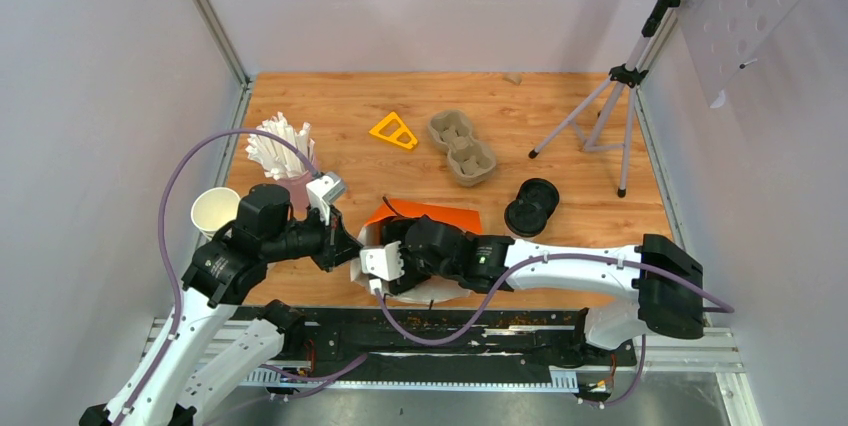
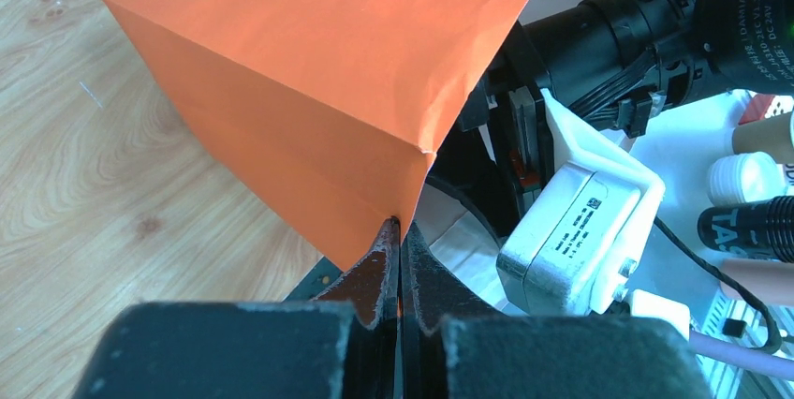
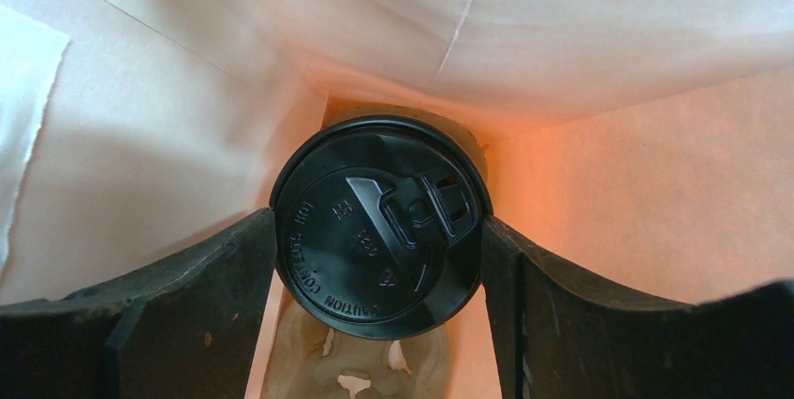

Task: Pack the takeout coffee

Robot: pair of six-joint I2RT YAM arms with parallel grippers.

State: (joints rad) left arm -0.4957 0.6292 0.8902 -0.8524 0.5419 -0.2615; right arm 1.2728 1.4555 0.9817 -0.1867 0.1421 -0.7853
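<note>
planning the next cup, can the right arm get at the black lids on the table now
Probably not yet: the right pincer is deep in the orange bag, gripping a lidded cup. The black lids lie unobstructed.

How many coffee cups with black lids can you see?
1: a cup, only its black lid showing, is inside the orange bag, between the right gripper's fingers. More may be hidden in the bag.
</note>
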